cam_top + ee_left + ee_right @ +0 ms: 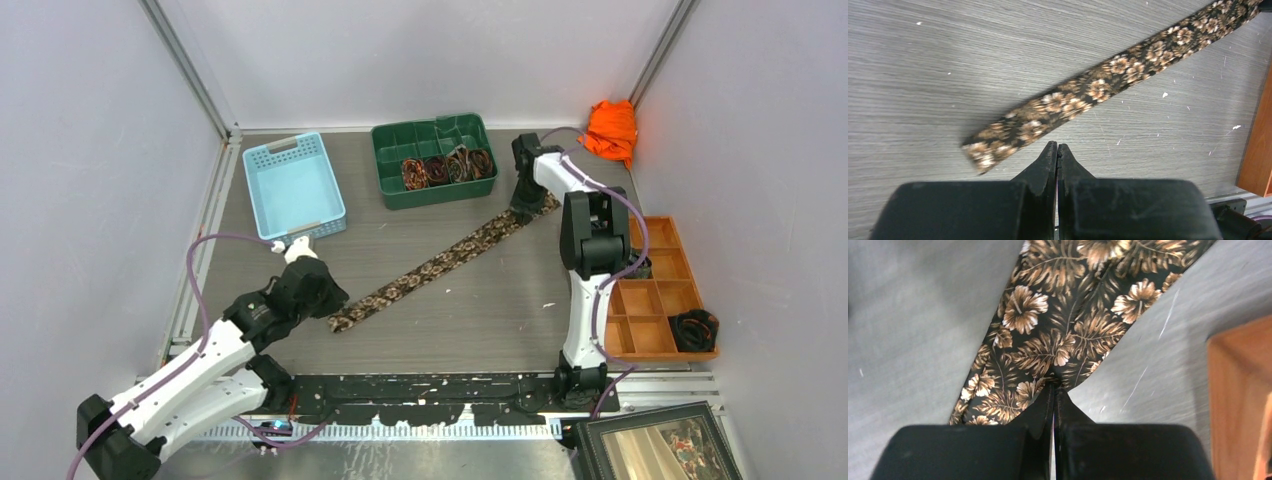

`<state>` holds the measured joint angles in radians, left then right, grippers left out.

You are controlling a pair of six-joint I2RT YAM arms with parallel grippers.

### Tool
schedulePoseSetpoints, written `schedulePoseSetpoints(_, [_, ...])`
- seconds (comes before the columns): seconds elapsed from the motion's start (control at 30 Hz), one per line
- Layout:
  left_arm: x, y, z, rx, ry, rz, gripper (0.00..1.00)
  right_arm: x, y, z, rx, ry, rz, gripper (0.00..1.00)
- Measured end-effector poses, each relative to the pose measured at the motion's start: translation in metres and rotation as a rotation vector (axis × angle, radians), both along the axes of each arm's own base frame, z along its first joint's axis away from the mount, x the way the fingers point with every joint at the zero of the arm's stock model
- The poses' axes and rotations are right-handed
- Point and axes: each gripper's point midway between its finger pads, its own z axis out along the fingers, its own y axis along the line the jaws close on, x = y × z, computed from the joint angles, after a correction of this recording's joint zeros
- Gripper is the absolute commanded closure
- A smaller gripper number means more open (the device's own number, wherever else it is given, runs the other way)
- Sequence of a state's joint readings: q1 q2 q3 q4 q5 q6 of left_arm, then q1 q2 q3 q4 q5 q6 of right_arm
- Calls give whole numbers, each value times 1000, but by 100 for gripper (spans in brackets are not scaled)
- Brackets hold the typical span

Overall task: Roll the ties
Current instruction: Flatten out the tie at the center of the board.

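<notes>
One tie (440, 262) lies stretched flat on the grey surface (480, 310), running on a slant from its narrow end near the left arm (230, 340) up to its wide end by the right arm (585, 240). It is dark with tan and brown flowers and leaves.

The left jaws are closed, tip against tip, with nothing between them. In the left wrist view they sit just beside the near edge of the tie (1108, 82), close to the narrow end, and I cannot tell whether they touch the cloth.

The right jaws are closed too. In the right wrist view their tips meet at the edge of the wide part of the tie (1058, 315). Whether any cloth is caught between them I cannot tell. The tie lies flat there as well.

Behind the tie stands a green bin (415, 137), and a row of coils (447, 167) fills its front compartments. To its left sits a pale blue basket (290, 190). An orange cloth (611, 130) is bunched in the far right corner. A wooden tray (650, 300) with small compartments lies along the right edge, beside the right arm, with a dark thing in its near corner that I cannot make out
</notes>
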<state>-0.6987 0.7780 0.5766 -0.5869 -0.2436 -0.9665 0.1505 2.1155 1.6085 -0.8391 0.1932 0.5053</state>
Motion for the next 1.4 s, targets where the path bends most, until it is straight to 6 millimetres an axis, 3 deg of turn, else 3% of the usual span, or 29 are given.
schedulePoseSetpoints(0.2, [-4,18,7,45,-14,45,100,58,-28,3,-21,-34,-59,99])
schedulePoseSetpoints(0.37, [-9,32,0,95,13,88,100,85,-35,5,-26,-79,-60,91])
schedulePoseSetpoints(0.47, [-13,41,4,114,14,110,100,87,-32,7,-40,-106,-40,73])
schedulePoseSetpoints(0.57, [-16,52,22,105,-24,146,100,73,-22,19,-64,-139,2,52])
schedulePoseSetpoints(0.63, [-18,60,40,94,-63,173,100,60,-9,43,-90,-186,56,36])
schedulePoseSetpoints(0.7, [-20,69,62,78,-111,202,100,47,12,78,-101,-263,120,5])
schedulePoseSetpoints(0.83, [-26,88,102,43,-203,252,100,19,75,175,-10,-520,269,0])
schedulePoseSetpoints(0.93, [-30,103,130,39,-260,291,99,-13,121,214,123,-635,392,0])
schedulePoseSetpoints(1.0, [-33,113,148,37,-295,317,100,-39,150,215,209,-632,484,3])
schedulePoseSetpoints(1.13, [-41,133,180,36,-357,369,100,-99,215,177,283,-518,687,16])
schedulePoseSetpoints(1.2, [-44,140,184,45,-364,385,100,-139,252,158,274,-454,819,20])
schedulePoseSetpoints(1.27, [-48,145,181,56,-358,393,100,-178,287,144,241,-415,948,30])
schedulePoseSetpoints(1.33, [-53,150,177,61,-347,400,100,-208,314,132,201,-392,1049,36])
schedulePoseSetpoints(1.4, [-59,155,174,63,-342,407,100,-225,329,119,163,-371,1102,36])
